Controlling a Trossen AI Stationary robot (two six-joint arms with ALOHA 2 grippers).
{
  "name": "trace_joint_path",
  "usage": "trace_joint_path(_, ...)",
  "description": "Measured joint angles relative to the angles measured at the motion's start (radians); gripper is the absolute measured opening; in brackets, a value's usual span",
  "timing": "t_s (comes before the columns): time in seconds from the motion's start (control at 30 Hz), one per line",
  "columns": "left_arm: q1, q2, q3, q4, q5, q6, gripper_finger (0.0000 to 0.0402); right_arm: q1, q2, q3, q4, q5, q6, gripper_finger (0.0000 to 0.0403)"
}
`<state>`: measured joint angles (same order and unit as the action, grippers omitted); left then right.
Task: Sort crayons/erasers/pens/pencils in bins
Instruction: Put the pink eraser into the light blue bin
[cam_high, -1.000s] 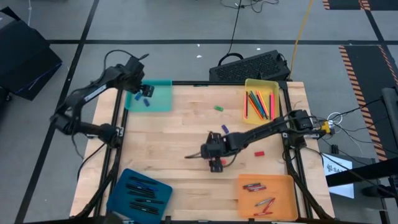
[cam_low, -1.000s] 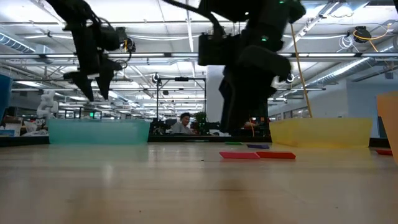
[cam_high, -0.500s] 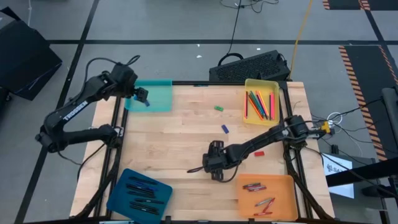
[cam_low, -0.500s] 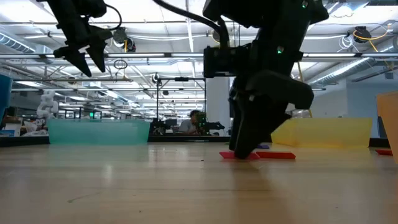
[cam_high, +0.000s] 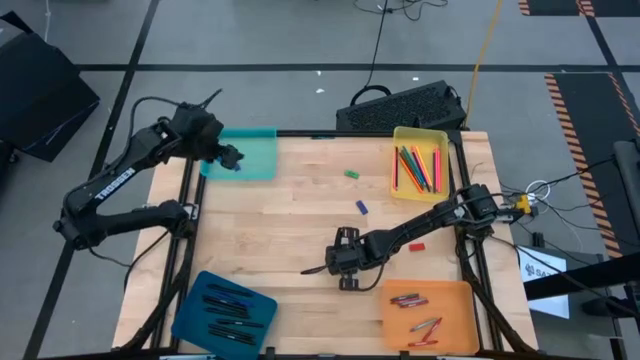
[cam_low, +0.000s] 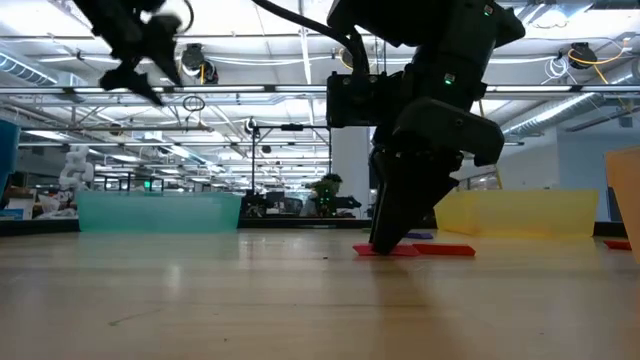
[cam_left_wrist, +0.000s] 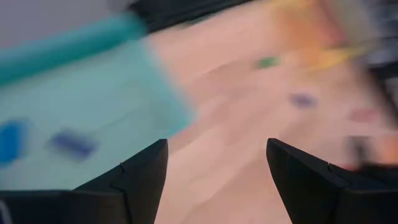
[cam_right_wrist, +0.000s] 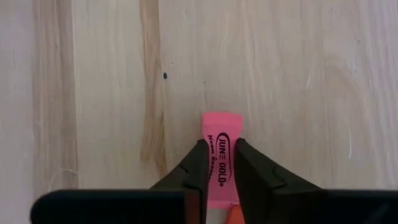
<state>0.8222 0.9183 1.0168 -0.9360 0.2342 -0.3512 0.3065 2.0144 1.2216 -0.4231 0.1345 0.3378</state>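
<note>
- A large open robotics lab or industrial workshop hall, not a home.
- The low view shows a high ceiling (cam_low: 300, 60) crossed by steel trusses, pipes and strip lights, with workstations and equipment far behind.
- A person (cam_low: 325, 192) sits at a distant bench.
- From above: grey concrete floor (cam_high: 300, 40) with dark marked lines, hazard-striped tape (cam_high: 575, 110), loose cables (cam_high: 378, 45), a black equipment case (cam_high: 405, 105).
- The wooden surface (cam_high: 300, 220) sits in a metal frame.

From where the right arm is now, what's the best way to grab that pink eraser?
Straight down from above, across its two long sides. The pink eraser lies flat on the table, so only those narrow sides fit the fingers. The right gripper already pinches it that way.
</note>
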Motion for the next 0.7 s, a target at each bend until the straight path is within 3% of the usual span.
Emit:
trace_joint_path(0.13, -0.084, -0.065, 0.000, 0.165, 0.091, -0.021, 0.0273, -0.008, -0.001, -0.003, 0.002, -0.001, 0.006, 0.0053)
trace_joint_path(0.3, -0.154, -0.098, 0.000, 0.232, 0.155, -0.041, 0.0273, -0.036, -0.061, -0.003, 0.021, 0.002, -0.036, 0.0058)
trace_joint_path(0.53, -0.259, -0.088, -0.054, 0.075, 0.154, -0.313, 0.0273, -0.108, -0.172, 0.060, -0.029, 0.203, -0.172, 0.0055)
trace_joint_path(0.7, -0.337, -0.098, -0.228, 0.244, 0.164, -0.510, 0.0273, -0.164, -0.170, 0.174, -0.021, 0.221, -0.319, 0.0055)
